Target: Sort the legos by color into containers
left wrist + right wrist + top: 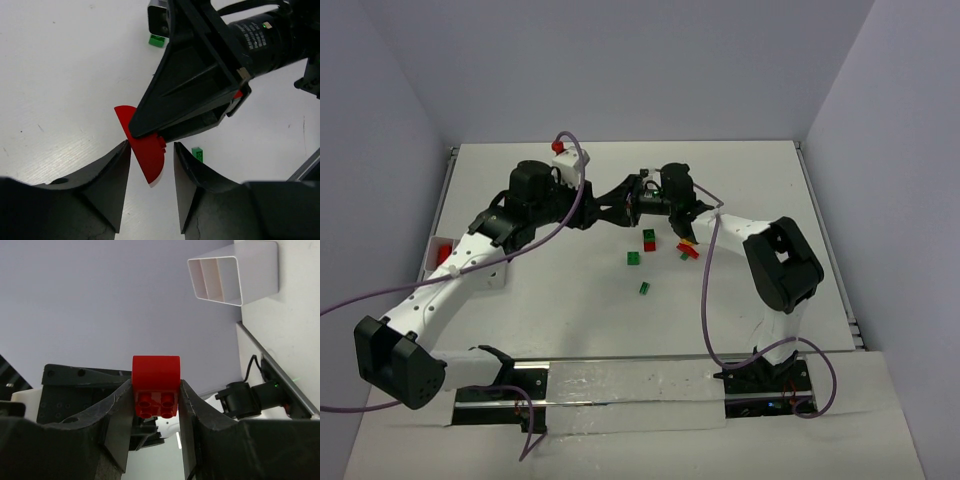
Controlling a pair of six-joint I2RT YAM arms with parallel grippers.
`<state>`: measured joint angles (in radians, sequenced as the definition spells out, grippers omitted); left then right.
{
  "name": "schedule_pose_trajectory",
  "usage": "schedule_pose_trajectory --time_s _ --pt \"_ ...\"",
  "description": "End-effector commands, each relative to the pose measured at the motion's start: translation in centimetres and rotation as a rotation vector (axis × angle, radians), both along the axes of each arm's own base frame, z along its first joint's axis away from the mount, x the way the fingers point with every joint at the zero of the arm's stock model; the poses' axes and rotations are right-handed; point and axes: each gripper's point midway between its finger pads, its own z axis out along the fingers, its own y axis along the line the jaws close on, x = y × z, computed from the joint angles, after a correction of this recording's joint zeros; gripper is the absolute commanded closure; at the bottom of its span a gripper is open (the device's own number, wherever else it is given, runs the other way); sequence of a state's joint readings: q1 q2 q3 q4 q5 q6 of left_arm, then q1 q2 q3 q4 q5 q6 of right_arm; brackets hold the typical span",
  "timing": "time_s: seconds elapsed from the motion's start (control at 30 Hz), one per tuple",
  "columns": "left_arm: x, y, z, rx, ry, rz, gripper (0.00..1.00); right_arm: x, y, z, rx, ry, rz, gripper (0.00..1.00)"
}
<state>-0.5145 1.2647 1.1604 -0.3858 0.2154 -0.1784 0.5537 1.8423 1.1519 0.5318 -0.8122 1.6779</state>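
My right gripper [156, 390] is shut on a red lego [155, 382] with a rounded top and holds it above the table. In the left wrist view the same red lego [147, 157] sits between my open left gripper's [150, 165] fingers, close to the left finger, with a gap on the right. In the top view both grippers meet at mid-table, left [623, 203] and right [640, 192]. Loose legos lie just in front: a green-on-red pair [649, 240], two green bricks [634, 258] [644, 288] and a red-and-yellow cluster [688, 248].
A white container [440, 262] holding red bricks stands at the left edge. A white part [571, 166] with a red piece [558, 146] by it is mounted on my left arm; a divided white container [232, 272] shows in the right wrist view. Green bricks [197, 153] [156, 41] lie under the grippers.
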Motion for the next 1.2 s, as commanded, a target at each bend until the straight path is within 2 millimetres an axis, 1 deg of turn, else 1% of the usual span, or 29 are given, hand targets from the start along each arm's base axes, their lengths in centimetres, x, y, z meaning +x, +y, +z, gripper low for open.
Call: schedule_pose_trajectory --time_s 0.0,0.1,0.13,0.27,0.3,0.37,0.4,0.43,0.47,0.5,0.53,0.57,0.6,0.63,0.67,0.7,0.73,0.77,0.8,0.83,0.9,0.93,1.0,1.03,1.07,1.1,1.17 --pt "1.5 -0.4 2.5 -0.039 -0.067 0.043 0.57 0.0 0.1 2.1 0.082 -0.006 -0.003 1.0" --pt "1.6 -0.3 2.1 -0.028 -0.064 0.048 0.68 -0.3 0.2 2.5 0.097 0.004 0.002 1.0" --pt "1.6 -0.3 2.0 -0.026 -0.061 0.049 0.69 -0.3 0.2 2.5 0.101 0.003 0.002 1.0" --pt "1.4 -0.6 1.8 -0.025 -0.045 0.03 0.94 -0.4 0.3 2.9 0.118 -0.003 0.005 1.0" --pt "1.4 -0.6 1.8 -0.025 -0.041 0.031 0.98 -0.4 0.4 2.9 0.119 -0.011 0.006 0.94" --pt "0.9 -0.3 2.4 -0.027 -0.048 0.013 1.0 -0.3 0.3 2.7 0.114 -0.025 0.006 0.55" --pt "0.6 0.0 3.0 -0.031 -0.06 -0.002 1.0 -0.3 0.3 2.6 0.112 -0.026 0.003 0.43" --pt "0.2 0.4 3.5 -0.031 -0.068 -0.018 1.0 -0.1 0.1 2.4 0.108 -0.03 -0.002 0.26" --pt "-0.1 0.7 3.4 -0.024 -0.061 -0.033 1.0 0.0 -0.1 2.2 0.104 -0.033 -0.007 0.09" --pt "-0.6 1.7 3.3 -0.011 -0.045 -0.046 1.0 0.3 -0.4 1.9 0.097 -0.036 -0.017 0.01" --pt "-0.9 2.2 3.7 -0.009 -0.046 -0.05 1.0 0.6 -0.8 1.6 0.091 -0.041 -0.027 0.0" --pt "-0.9 3.5 4.0 0.003 -0.045 -0.044 1.0 1.0 -1.1 1.4 0.082 -0.055 -0.036 0.0" --pt "-1.0 5.3 3.9 0.022 -0.032 -0.037 1.0 1.5 -1.5 1.2 0.07 -0.073 -0.043 0.0" --pt "-1.7 6.3 3.7 0.033 -0.003 -0.055 1.0 1.8 -1.8 0.9 0.049 -0.082 -0.047 0.0" --pt "-3.0 7.1 3.4 0.044 0.042 -0.094 1.0 2.3 -2.1 0.4 0.012 -0.101 -0.052 0.0" --pt "-3.3 8.7 3.1 0.069 0.063 -0.092 1.0 2.9 -2.5 0.1 -0.028 -0.15 -0.054 0.0" --pt "-3.4 11.0 2.8 0.109 0.078 -0.08 1.0 3.4 -3.1 -0.5 -0.071 -0.175 -0.058 0.0" --pt "-4.2 12.8 2.3 0.135 0.113 -0.083 1.0 3.8 -3.3 -0.3 -0.1 -0.246 -0.052 0.0" --pt "-5.0 13.7 2.0 0.146 0.139 -0.1 1.0 4.0 -3.8 -1.0 -0.146 -0.245 -0.047 0.0" --pt "-6.1 14.8 1.5 0.146 0.204 -0.094 1.0 4.4 -3.9 -0.6 -0.175 -0.338 -0.033 0.0" --pt "-6.7 17.1 0.6 0.174 0.249 -0.064 1.0 4.6 -4.1 -0.8 -0.229 -0.413 -0.006 0.0" --pt "-7.0 19.1 -0.2 0.21 0.285 -0.047 1.0 4.8 -4.4 -1.2 -0.281 -0.468 0.016 0.0" --pt "-6.9 22.5 -0.7 0.249 0.308 0.013 1.0 4.5 -4.9 -2.1 -0.356 -0.5 0.056 0.0" --pt "-6.8 24.1 -1.1 0.268 0.322 0.049 1.0 4.5 -5.1 -2.3 -0.381 -0.536 0.07 0.0" --pt "-6.7 24.5 -1.3 0.272 0.327 0.059 1.0 4.6 -5.3 -2.3 -0.395 -0.571 0.076 0.0" --pt "-6.7 25.5 -1.5 0.297 0.33 0.073 1.0 4.6 -5.5 -2.6 -0.413 -0.593 0.086 0.0" --pt "-6.9 27.9 -1.9 0.343 0.345 0.124 1.0 4.4 -6.1 -3.3 -0.452 -0.61 0.104 0.0"
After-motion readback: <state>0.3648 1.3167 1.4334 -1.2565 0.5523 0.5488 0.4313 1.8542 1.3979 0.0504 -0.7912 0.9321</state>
